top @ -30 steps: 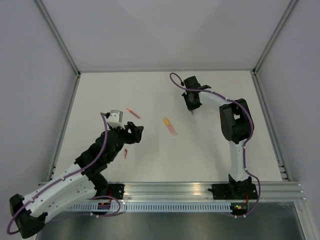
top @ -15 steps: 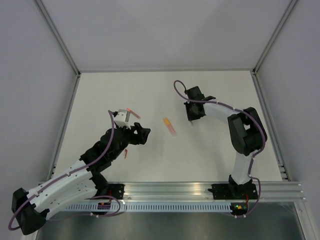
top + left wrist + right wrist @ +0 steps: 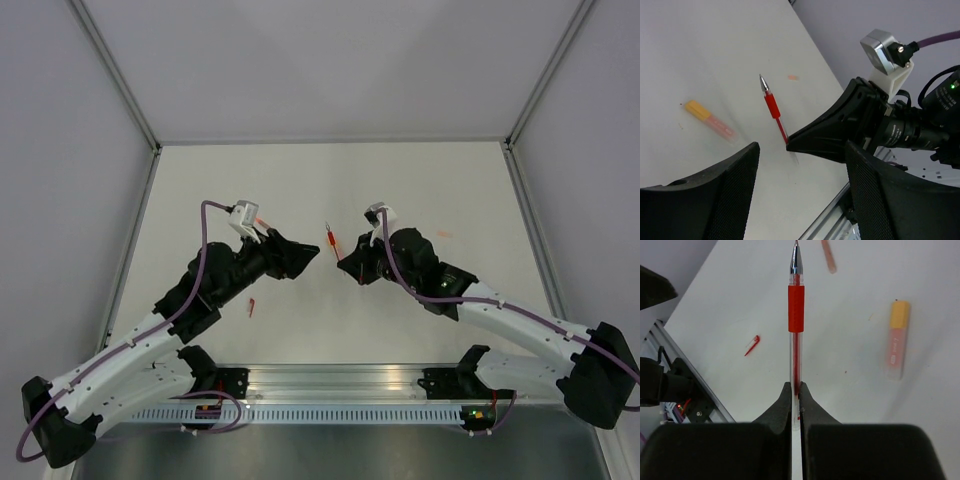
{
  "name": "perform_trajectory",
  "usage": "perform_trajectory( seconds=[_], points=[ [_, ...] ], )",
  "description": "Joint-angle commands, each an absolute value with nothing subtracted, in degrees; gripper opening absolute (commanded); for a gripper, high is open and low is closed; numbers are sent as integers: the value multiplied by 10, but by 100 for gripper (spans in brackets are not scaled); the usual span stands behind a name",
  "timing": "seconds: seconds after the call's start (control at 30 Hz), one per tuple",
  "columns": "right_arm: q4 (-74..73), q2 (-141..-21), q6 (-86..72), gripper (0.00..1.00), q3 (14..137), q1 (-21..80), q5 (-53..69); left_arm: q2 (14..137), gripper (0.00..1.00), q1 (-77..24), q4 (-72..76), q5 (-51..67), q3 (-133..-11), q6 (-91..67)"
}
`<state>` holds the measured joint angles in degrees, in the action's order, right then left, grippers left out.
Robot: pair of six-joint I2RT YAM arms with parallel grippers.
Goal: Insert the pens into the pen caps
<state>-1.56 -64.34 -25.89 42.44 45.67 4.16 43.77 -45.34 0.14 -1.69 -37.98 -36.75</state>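
My right gripper (image 3: 795, 388) is shut on the rear of the red pen (image 3: 795, 315), which is off the table with its metal tip pointing away from the wrist. In the top view the red pen (image 3: 329, 240) sits mid-table between both grippers. My left gripper (image 3: 801, 167) stands open, facing the right gripper's fingers (image 3: 825, 137) and the red pen (image 3: 772, 106), with nothing between its jaws. The orange-peach pen (image 3: 896, 340) lies flat on the table beyond. A small red cap (image 3: 752, 345) lies to the left, also in the top view (image 3: 251, 307).
A pinkish stub (image 3: 262, 222) lies beside the left wrist. A faint orange stub (image 3: 443, 234) lies on the table behind the right arm. The metal rail (image 3: 400, 385) runs along the near edge, and grey walls close in the table.
The right arm swung from the back right to mid-table, shut on the red pen and carrying it. The left gripper moved right toward the centre, still open.
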Motion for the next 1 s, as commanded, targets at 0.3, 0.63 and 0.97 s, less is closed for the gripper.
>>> perform_trajectory(
  seconds=[0.3, 0.63, 0.97],
  points=[
    [93, -573, -315, 0, 389, 540, 52, 480, 67, -451, 48, 30, -419, -400],
    [97, -560, -307, 0, 389, 575, 44, 512, 46, -451, 100, 61, -409, -410],
    [91, -581, -266, 34, 402, 580, 112, 505, 2, -451, 121, 119, -398, -433]
  ],
)
